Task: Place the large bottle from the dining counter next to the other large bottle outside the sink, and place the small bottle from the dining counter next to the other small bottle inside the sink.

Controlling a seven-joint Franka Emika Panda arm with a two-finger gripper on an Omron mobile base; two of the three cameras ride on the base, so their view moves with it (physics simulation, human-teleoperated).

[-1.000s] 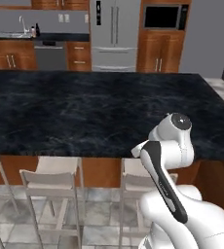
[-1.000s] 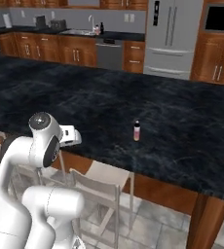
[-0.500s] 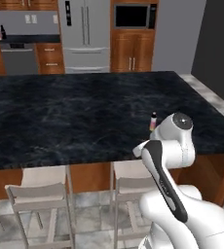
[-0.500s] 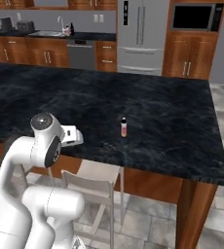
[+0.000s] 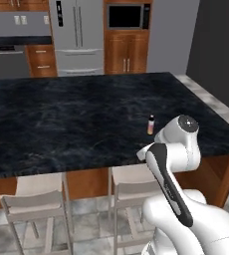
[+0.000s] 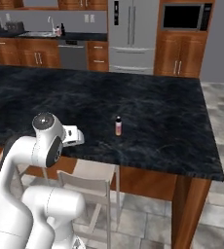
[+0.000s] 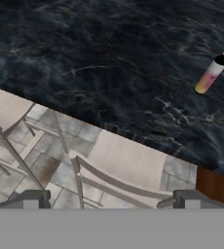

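Gripper (image 7: 109, 199) spread wide, empty, poised above counter (image 7: 109, 63) edge and stool (image 7: 128, 165). Small bottle (image 7: 211, 74) upright on counter, ahead and right of gripper, well apart. Standing clear, so easy approach for pickup.

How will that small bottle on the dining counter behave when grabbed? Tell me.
The small bottle stands upright, tall and narrow, so it probably tips if nudged high. Its round body would likely roll once down. The counter looks smooth, so it may slide.
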